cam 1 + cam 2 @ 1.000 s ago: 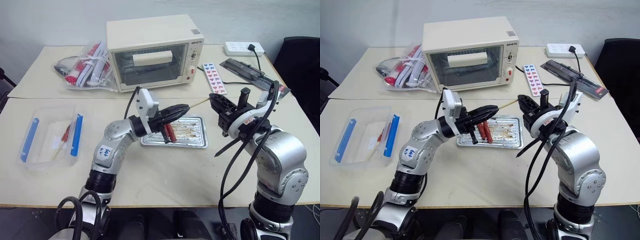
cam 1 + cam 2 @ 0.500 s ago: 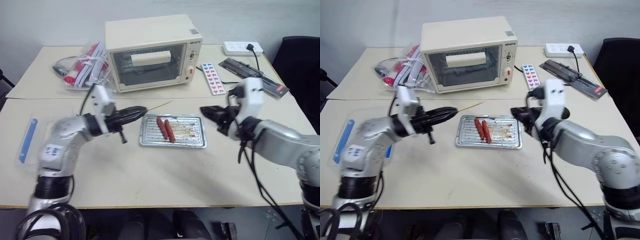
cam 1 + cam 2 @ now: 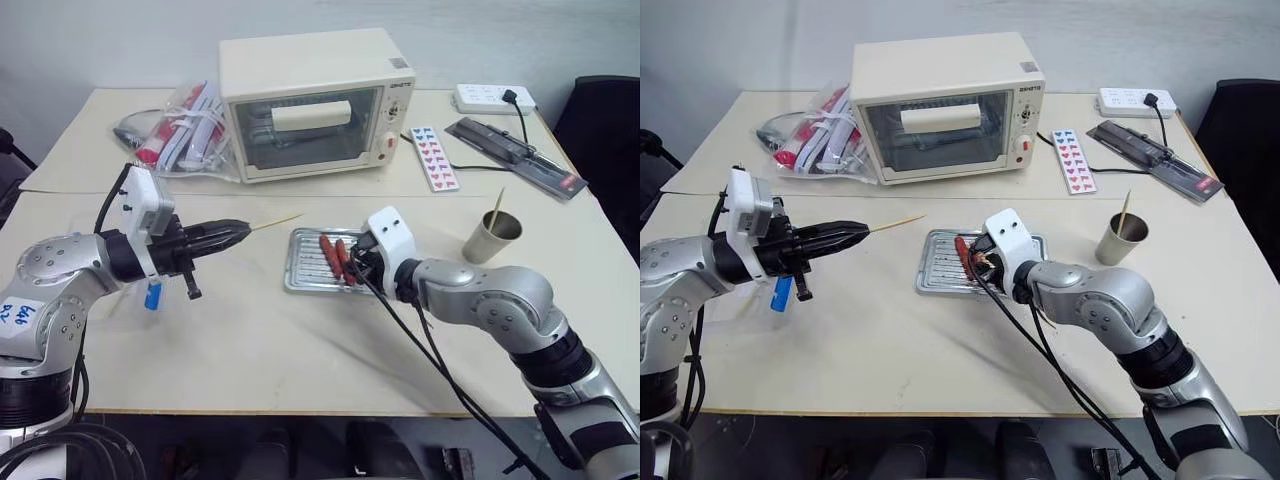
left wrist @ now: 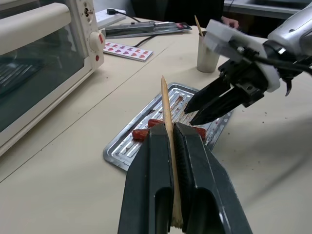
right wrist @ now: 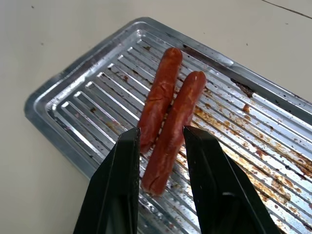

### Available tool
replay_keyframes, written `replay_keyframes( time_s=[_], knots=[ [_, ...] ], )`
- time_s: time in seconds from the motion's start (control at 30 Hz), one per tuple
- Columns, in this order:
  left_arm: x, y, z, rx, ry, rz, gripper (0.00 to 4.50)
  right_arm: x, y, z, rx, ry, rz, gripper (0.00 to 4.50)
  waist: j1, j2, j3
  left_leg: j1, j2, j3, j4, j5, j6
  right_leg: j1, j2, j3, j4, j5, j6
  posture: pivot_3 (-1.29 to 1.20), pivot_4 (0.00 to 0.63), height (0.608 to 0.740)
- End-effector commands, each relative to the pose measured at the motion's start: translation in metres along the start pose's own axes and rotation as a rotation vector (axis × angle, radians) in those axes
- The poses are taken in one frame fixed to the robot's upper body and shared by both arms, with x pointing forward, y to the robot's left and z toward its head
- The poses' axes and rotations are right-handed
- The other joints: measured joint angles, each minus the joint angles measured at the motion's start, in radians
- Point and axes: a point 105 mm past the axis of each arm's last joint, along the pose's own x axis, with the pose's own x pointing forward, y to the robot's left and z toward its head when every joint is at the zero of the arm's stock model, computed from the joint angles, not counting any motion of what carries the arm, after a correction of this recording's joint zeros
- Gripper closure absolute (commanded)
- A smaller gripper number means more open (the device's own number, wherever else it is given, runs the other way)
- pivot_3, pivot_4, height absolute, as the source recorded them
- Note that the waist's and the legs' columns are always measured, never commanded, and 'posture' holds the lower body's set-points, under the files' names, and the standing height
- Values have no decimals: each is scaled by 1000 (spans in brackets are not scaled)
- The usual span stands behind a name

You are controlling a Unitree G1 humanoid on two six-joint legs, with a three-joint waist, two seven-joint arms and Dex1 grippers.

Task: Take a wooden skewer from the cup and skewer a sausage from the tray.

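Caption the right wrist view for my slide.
Open right gripper straddling a sausage on the tray.

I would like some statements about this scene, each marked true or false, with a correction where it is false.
1. The left tool is shut on a wooden skewer. True.
2. The tray holds three sausages. False: two sausages lie on it, side by side and touching.
3. The right tool is open, with its fingers on either side of one sausage. True.
4. The sausage is already on the skewer. False: the skewer's tip is bare and held to the left of the tray.
5. The cup lies tipped over on the tray. False: it stands upright on the table to the right of the tray, with one skewer in it.
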Motion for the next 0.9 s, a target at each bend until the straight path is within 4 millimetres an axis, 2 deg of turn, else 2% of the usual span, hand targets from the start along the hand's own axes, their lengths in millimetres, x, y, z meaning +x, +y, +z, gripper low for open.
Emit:
replay_keyframes(
  time_s=[0.03, 0.2, 0.37, 0.9],
  knots=[
    [-3, -4, 11, 34, -30, -1, 4500, -1, 3, 1, -21, -15, 16, 3065, -2, 0, 0, 0, 0, 0, 0, 0, 0, 0, 0, 0, 0, 0, 0, 0, 150, 740],
    [-3, -5, 12, 39, -27, -5, 4500, 1, 8, -4, 13, -13, 34, 3065, -5, 0, 0, 0, 0, 0, -1, 0, 0, -1, 0, 0, 1, 0, 0, 0, 150, 740],
    [0, -4, 12, 43, -27, -14, 4500, 5, 9, -7, 20, -5, 13, 1816, -4, 0, 0, 0, 0, 0, 0, 0, 0, -1, 0, 0, 1, 0, 0, 0, 150, 740],
    [5, 0, 17, 63, -44, -15, 4500, 16, -4, -15, 14, 8, -40, 1816, -5, 0, 0, 0, -1, 0, -1, 0, -1, -2, 0, 1, 2, 0, 0, 0, 150, 740]
  ],
)
